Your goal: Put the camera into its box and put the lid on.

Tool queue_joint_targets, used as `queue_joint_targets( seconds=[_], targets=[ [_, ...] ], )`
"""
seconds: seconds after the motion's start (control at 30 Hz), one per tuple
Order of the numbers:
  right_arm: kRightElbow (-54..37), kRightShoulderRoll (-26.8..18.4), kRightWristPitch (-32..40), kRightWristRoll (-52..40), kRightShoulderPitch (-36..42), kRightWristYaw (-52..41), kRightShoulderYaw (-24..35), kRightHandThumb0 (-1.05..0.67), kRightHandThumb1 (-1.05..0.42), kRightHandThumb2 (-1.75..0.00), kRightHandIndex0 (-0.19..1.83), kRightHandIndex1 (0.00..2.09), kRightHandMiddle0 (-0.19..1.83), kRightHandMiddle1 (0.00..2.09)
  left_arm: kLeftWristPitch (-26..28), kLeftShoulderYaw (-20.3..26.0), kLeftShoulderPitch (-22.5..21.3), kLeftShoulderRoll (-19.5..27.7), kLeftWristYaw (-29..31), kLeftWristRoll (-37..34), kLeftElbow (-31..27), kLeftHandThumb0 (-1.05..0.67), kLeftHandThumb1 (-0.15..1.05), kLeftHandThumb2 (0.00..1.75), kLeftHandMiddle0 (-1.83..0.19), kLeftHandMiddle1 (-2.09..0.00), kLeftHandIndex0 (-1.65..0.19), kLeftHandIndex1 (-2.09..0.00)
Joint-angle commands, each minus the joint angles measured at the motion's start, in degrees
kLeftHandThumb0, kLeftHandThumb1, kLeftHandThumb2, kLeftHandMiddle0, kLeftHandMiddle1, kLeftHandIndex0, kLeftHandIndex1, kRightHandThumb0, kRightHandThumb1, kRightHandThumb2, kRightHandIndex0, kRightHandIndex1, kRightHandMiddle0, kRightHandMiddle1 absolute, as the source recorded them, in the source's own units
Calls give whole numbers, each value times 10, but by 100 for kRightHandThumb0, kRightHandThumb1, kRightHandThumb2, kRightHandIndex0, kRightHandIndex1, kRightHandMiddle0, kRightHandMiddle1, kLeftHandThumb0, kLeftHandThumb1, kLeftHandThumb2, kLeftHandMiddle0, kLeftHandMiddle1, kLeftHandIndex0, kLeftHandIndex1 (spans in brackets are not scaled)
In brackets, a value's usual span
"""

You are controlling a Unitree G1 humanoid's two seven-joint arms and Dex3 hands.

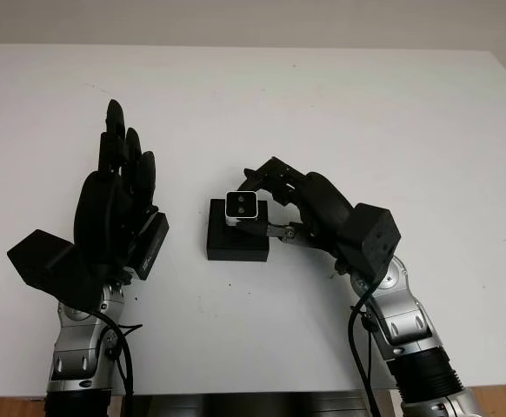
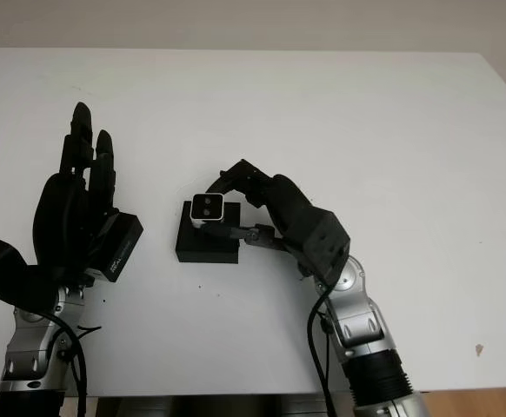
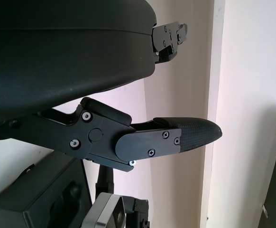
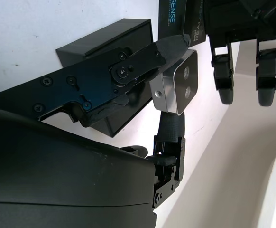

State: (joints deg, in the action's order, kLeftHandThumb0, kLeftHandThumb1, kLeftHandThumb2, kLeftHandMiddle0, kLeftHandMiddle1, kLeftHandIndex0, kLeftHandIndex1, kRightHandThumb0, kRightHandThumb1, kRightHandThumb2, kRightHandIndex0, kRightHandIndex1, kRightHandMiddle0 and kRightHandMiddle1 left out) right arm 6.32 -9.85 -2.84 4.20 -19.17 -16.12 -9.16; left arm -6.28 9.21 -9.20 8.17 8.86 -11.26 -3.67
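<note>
White table (image 1: 340, 113), silver two-lens camera (image 1: 242, 207)

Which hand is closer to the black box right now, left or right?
Right. The right hand is at the box, gripping the camera just above its opening. The left hand holds the lid, off to the box's side, apart from it.

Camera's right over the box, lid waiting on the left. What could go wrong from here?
1. The right hand pinches the camera at its edges over the box; released tilted, it may sit proud of the recess.
2. The left hand holds the lid, close beside the box; moving early could hit the right hand's fingers.
3. Pressing may slide the unbraced box.
</note>
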Motion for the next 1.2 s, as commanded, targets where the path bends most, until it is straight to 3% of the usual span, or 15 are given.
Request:
queue_joint_targets(
  seconds=[0.0,1.17],
  targets=[
    [10,6,-13,2,-3,4,-1,-55,-101,-6,28,7,29,170,-3,-1,3,1,0,4,-4,-72,105,52,19,0,19,0],
    [83,14,-15,0,-29,10,12,-57,-101,-5,28,7,30,166,-5,1,3,2,1,3,-3,-72,105,51,19,0,19,0]
  ],
)
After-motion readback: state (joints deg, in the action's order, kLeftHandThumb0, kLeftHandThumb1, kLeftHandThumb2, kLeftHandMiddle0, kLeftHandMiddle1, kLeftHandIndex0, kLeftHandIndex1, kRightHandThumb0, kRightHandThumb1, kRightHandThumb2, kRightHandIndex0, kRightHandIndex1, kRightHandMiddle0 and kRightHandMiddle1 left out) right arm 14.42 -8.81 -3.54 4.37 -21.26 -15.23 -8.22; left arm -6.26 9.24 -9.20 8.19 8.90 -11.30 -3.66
